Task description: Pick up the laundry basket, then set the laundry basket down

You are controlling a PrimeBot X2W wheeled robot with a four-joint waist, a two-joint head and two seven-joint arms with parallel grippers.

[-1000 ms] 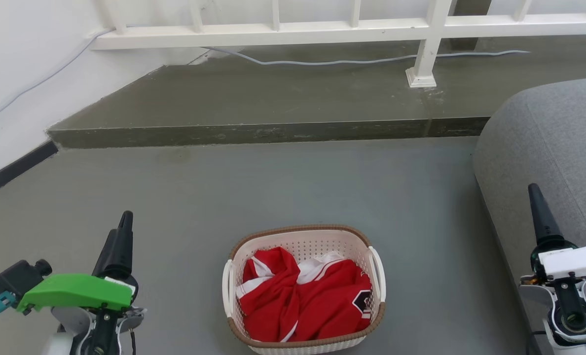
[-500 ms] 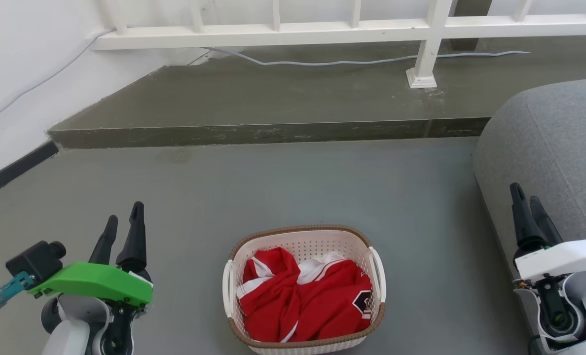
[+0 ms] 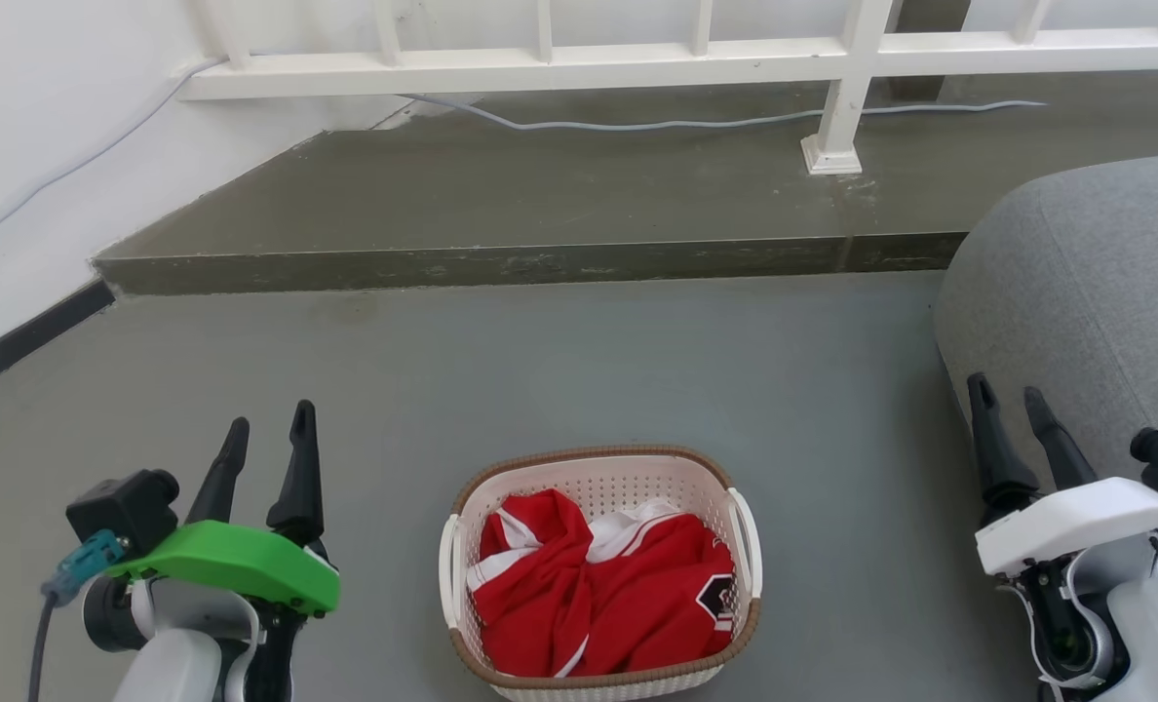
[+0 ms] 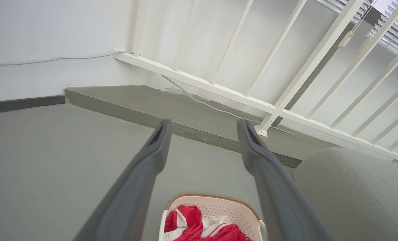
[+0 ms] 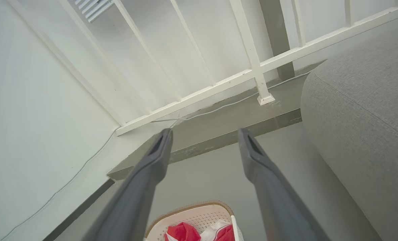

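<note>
Both arms have drawn inward toward the frame's middle, and the fingers now show as separate pairs. Left gripper [image 3: 270, 421] at lower left and right gripper [image 3: 1004, 390] at lower right each stand spread and empty. Between them, at bottom centre on the grey floor [image 3: 579, 370], sits the cream-white perforated plastic laundry basket [image 3: 594, 485], holding a crumpled red-and-white garment [image 3: 598, 595]. Its white side handles face the grippers, one to each. Its long axis seems to run across the frame. The left gripper looks nearer; the right stands against the grey upholstered sofa [image 3: 1076, 283].
</note>
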